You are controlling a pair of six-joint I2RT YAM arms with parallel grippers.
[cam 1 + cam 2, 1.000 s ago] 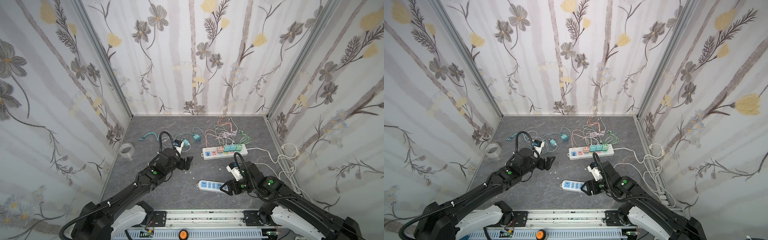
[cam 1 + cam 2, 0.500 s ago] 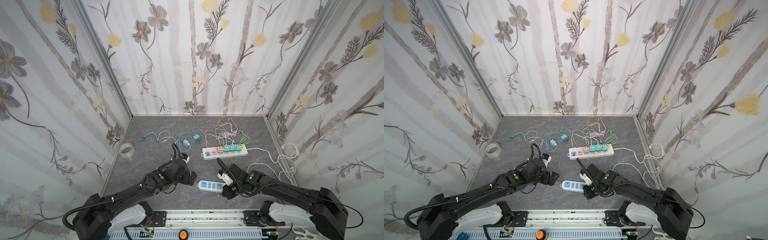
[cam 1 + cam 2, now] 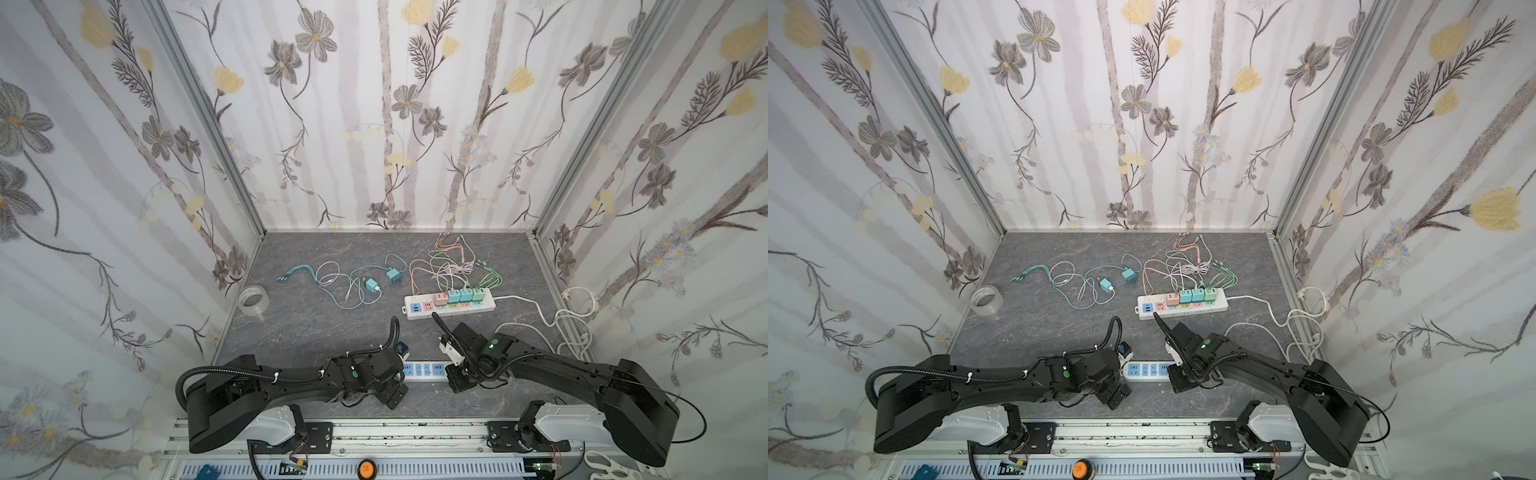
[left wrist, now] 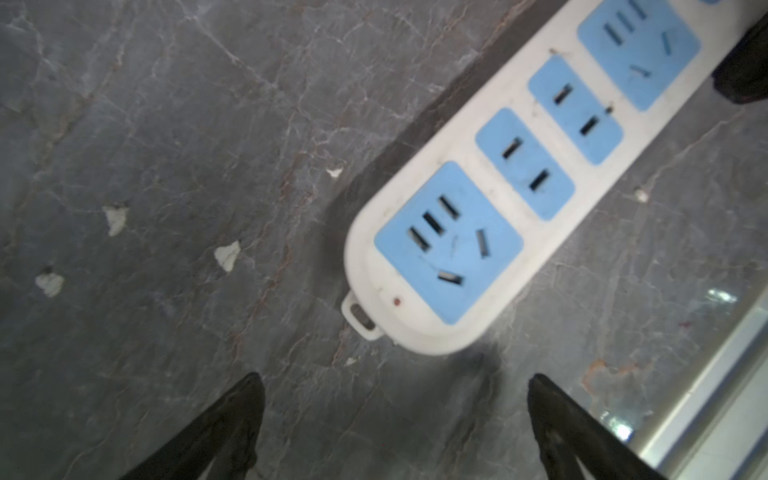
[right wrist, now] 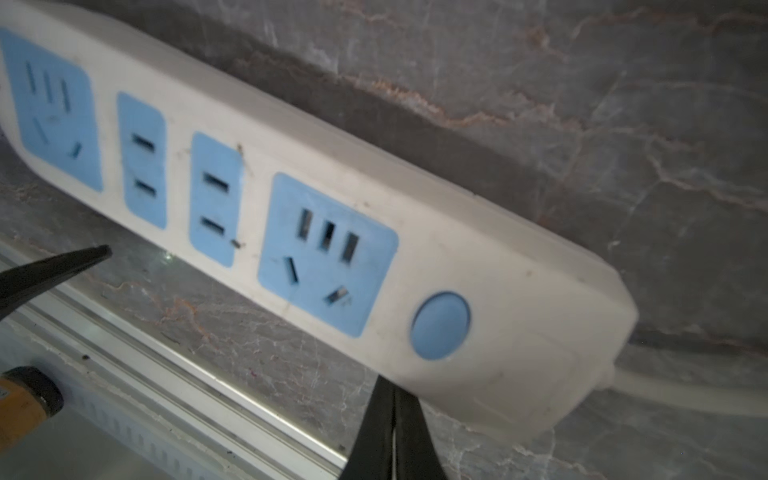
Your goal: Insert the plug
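Nearest the rail: blue strip (image 3: 424,370), white body, four blue socket faces, every one empty in both wrist views. It lies flat on the grey marbled table (image 3: 316,332).

Left gripper (image 4: 395,378) hovers just off the blue strip's free end. Its jaws are spread as wide as they go, with nothing between them. Right gripper (image 5: 395,399) sits at the strip's switch-and-cord end, fingers pressed together beside the near edge of the body. Nothing visibly pinched between them.

Progress, as I judge it: early. No plug in either gripper and none in the blue strip. Both arms seem set on squaring or steadying the strip, not fetching. Left to do: pick up a plug, turn its prongs down, line it up with a socket, press it home.

Beyond the blue strip, a little to its left: the likely plug, a teal charger plug (image 3: 371,285), loose on the table. A second teal charger plug (image 3: 393,275) lies just behind it. Each is a small squarish teal block trailing thin pale cable in slack loops. The nearer one shows a white face. Prongs too small to read.

Beyond the blue strip, slightly to its right: far strip (image 3: 487,306) with four adapters (image 3: 461,296) seated in a row (pink, teal, teal, green). Cables are tangled behind.

Well off to the blue strip's left, by the wall: tape roll (image 3: 253,300).
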